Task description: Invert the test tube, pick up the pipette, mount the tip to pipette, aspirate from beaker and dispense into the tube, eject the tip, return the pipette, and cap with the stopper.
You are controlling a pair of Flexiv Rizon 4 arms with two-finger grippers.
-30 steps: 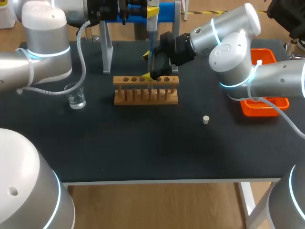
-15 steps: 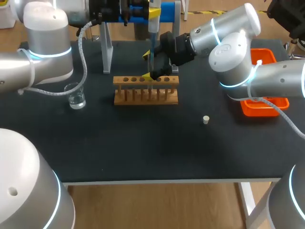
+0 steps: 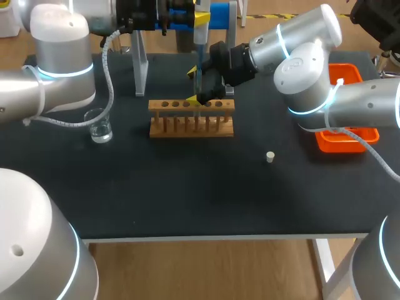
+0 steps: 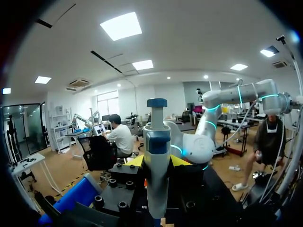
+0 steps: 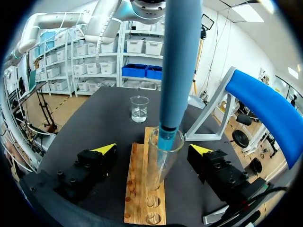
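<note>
My left gripper (image 3: 200,17) is shut on the white and blue pipette (image 4: 156,156), holding it upright over the wooden rack (image 3: 190,119). The pipette's blue lower end (image 5: 176,71) reaches down into the mouth of the clear test tube (image 5: 161,165), which stands in the rack (image 5: 140,189). On either side of the tube is my right gripper (image 5: 154,149), open, with its yellow fingertips (image 5: 107,148) well apart from the glass. In the head view this right gripper (image 3: 197,87) sits at the rack's back edge. The beaker (image 3: 100,126) with clear liquid stands left of the rack, and the small pale stopper (image 3: 270,157) lies to its right.
A pipette stand with a blue bar (image 3: 220,15) and grey legs (image 3: 140,62) is behind the rack. An orange tray (image 3: 350,140) sits at the right edge under my right arm. The beaker (image 5: 139,109) is beyond the rack's far end.
</note>
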